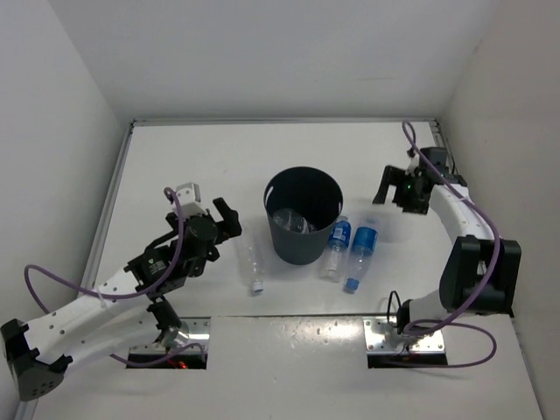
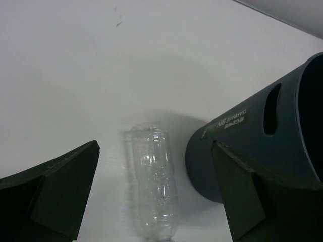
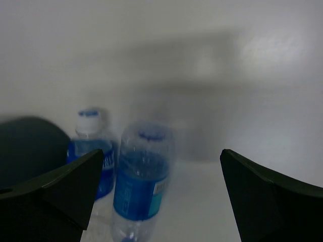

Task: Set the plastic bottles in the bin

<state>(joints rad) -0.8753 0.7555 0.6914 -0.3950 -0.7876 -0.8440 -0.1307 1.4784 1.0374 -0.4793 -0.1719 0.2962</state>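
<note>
The dark bin (image 1: pixel 304 214) stands mid-table, with one clear bottle (image 1: pixel 289 222) inside it. A clear white-capped bottle (image 1: pixel 252 262) lies just left of the bin. It shows between my left fingers in the left wrist view (image 2: pixel 154 181), beside the bin (image 2: pixel 262 136). My left gripper (image 1: pixel 231 219) (image 2: pixel 155 146) is open and empty above this bottle. Two blue-labelled bottles (image 1: pixel 337 245) (image 1: pixel 361 254) lie right of the bin. They show blurred in the right wrist view (image 3: pixel 91 151) (image 3: pixel 141 186). My right gripper (image 1: pixel 394 194) (image 3: pixel 161 151) is open and empty, behind and right of them.
White walls enclose the table on the left, back and right. The bin's dark side (image 3: pixel 30 146) shows at the left of the right wrist view. Two metal base plates (image 1: pixel 175 337) (image 1: pixel 398 337) sit at the near edge.
</note>
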